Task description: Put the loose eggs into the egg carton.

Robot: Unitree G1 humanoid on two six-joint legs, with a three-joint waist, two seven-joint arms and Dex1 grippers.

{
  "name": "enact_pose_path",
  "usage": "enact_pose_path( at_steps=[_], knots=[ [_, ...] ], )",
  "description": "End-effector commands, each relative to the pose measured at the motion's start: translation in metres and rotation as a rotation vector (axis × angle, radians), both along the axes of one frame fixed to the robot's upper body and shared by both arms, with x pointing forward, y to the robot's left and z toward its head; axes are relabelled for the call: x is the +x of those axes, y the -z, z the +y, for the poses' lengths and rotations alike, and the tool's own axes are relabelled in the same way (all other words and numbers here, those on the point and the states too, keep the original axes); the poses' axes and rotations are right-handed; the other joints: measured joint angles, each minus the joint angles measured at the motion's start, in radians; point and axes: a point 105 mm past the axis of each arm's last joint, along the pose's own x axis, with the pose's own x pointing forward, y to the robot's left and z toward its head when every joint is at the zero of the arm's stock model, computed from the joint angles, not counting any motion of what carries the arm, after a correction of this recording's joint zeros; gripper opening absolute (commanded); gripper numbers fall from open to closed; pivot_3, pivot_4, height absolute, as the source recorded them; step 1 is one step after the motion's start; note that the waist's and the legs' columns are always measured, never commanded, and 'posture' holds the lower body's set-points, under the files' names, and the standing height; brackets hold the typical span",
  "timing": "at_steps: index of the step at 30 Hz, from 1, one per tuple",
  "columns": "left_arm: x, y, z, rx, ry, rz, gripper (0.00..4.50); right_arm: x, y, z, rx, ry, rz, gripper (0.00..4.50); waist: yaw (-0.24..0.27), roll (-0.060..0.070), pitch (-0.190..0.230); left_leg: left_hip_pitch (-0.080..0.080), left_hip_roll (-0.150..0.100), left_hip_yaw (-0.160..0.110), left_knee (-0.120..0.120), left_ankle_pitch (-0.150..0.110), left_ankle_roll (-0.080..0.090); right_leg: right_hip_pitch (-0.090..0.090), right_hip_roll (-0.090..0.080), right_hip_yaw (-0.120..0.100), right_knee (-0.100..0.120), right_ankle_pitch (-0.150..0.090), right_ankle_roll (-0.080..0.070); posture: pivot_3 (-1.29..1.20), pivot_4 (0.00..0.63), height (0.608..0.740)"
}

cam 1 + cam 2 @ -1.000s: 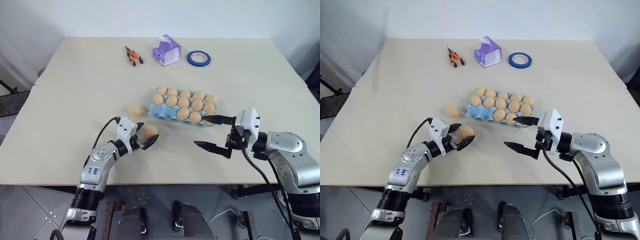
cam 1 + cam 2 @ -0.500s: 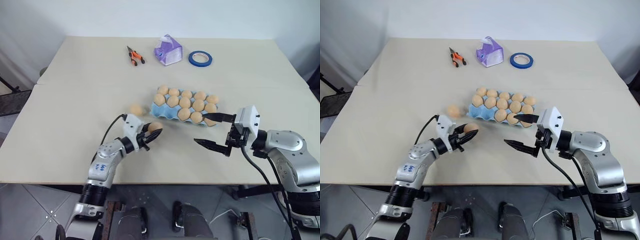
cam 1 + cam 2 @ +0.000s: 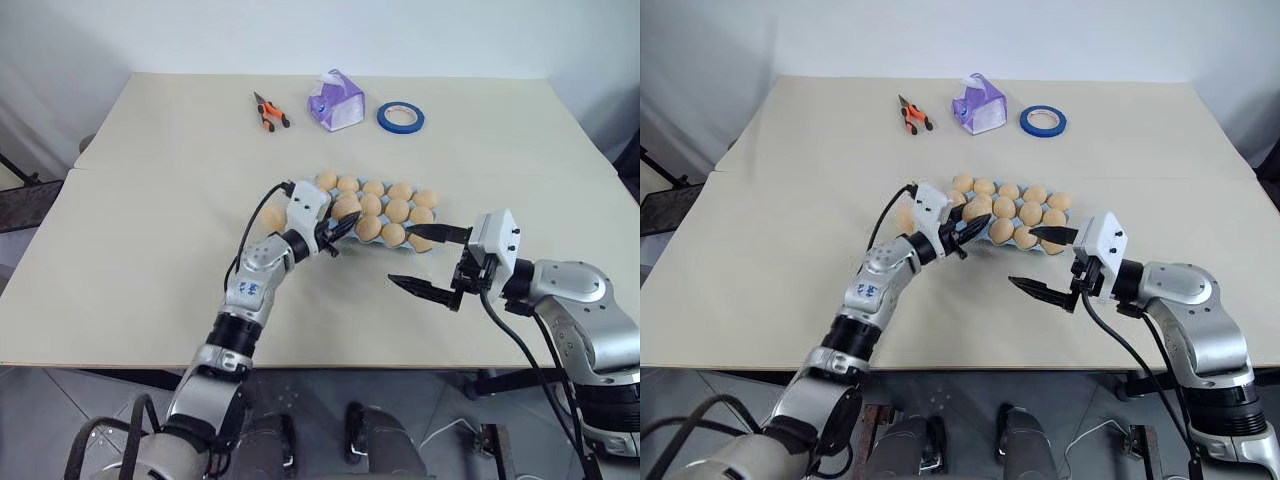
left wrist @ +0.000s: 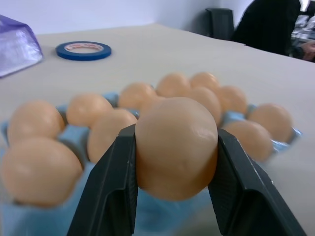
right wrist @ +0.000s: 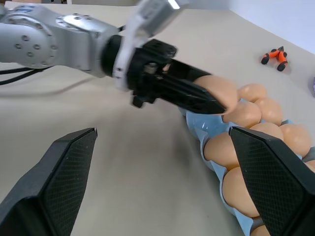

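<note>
My left gripper (image 3: 340,230) is shut on a tan egg (image 4: 176,147) and holds it just above the near left corner of the light blue egg carton (image 4: 74,139). The carton's cups hold several eggs (image 3: 397,211). The held egg (image 5: 216,88) sits between the two black fingers (image 4: 110,191). One loose egg (image 3: 268,219) lies on the table left of the carton, partly hidden behind my left arm. My right gripper (image 3: 400,259) hovers by the carton's near right end, open wide and empty.
Orange-handled pliers (image 3: 267,111), a purple tissue pack (image 3: 334,100) and a blue tape roll (image 3: 400,117) lie at the table's far side. A seam runs across the table behind the carton. A person in dark clothes (image 4: 268,24) sits far off.
My left gripper shut on a loose egg, lifted it off the table and carried it right and forward to the carton's corner. The right arm stayed put.
</note>
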Motion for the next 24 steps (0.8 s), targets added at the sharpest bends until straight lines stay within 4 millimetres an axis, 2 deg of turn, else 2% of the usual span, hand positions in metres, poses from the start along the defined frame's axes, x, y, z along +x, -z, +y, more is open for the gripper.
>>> enact_pose_path(
  at_steps=[1,4,9,13,16,20,22,24],
  knots=[
    [0.007,-0.009,-0.004,-0.007,-0.016,-0.042,1.57,-0.005,-0.012,-0.002,0.008,0.014,-0.059,4.50,-0.001,0.000,0.000,0.000,0.000,0.000,0.000,0.000,0.000,0.000,0.000,0.000,0.000,0.000,0.000,0.00,0.150,0.740],
    [0.011,-0.011,-0.007,-0.016,-0.023,-0.039,1.57,-0.006,-0.013,-0.007,0.026,0.053,-0.064,4.50,0.000,0.000,0.000,0.000,0.000,0.000,0.000,0.000,0.000,0.000,0.000,-0.001,0.000,0.000,0.000,0.00,0.150,0.740],
    [0.009,-0.009,-0.008,-0.011,-0.008,-0.028,3.20,-0.007,-0.012,-0.012,0.046,0.100,-0.064,4.50,0.001,0.000,0.000,-0.001,0.000,0.000,0.000,0.000,0.000,0.000,0.000,-0.001,-0.001,0.000,0.000,0.00,0.150,0.740],
    [0.006,-0.015,0.000,-0.017,-0.018,-0.043,4.47,-0.006,-0.015,-0.019,0.104,0.162,-0.081,4.50,0.000,0.000,0.000,-0.001,0.000,0.000,0.000,0.000,0.000,0.000,0.000,-0.001,0.000,0.000,0.000,0.00,0.150,0.740],
    [-0.001,-0.023,0.011,-0.027,-0.021,-0.057,4.47,-0.012,-0.012,-0.022,0.117,0.168,-0.077,4.50,0.000,0.000,0.000,-0.001,0.000,0.000,0.000,0.000,0.000,0.000,0.000,-0.001,0.000,0.000,0.000,0.00,0.150,0.740],
    [-0.024,-0.030,0.033,-0.050,0.024,-0.067,4.47,-0.015,-0.008,-0.027,0.130,0.181,-0.062,4.50,-0.010,0.000,0.000,0.000,0.000,0.000,0.000,0.000,0.000,0.000,0.001,0.000,0.000,0.000,0.000,0.00,0.150,0.740],
    [-0.034,-0.029,0.041,-0.049,0.042,-0.060,4.47,-0.016,-0.009,-0.029,0.145,0.183,-0.061,4.50,-0.011,0.000,0.000,0.000,0.001,0.000,0.000,0.000,-0.001,0.000,0.001,0.001,0.001,0.000,0.000,0.00,0.150,0.740],
    [-0.051,-0.019,0.063,-0.046,0.071,-0.022,4.47,-0.017,-0.012,-0.033,0.183,0.181,-0.084,4.50,-0.011,0.000,0.000,0.001,0.000,0.000,0.000,0.000,-0.001,0.000,0.001,0.001,0.002,0.000,0.000,0.00,0.150,0.740]
  ],
)
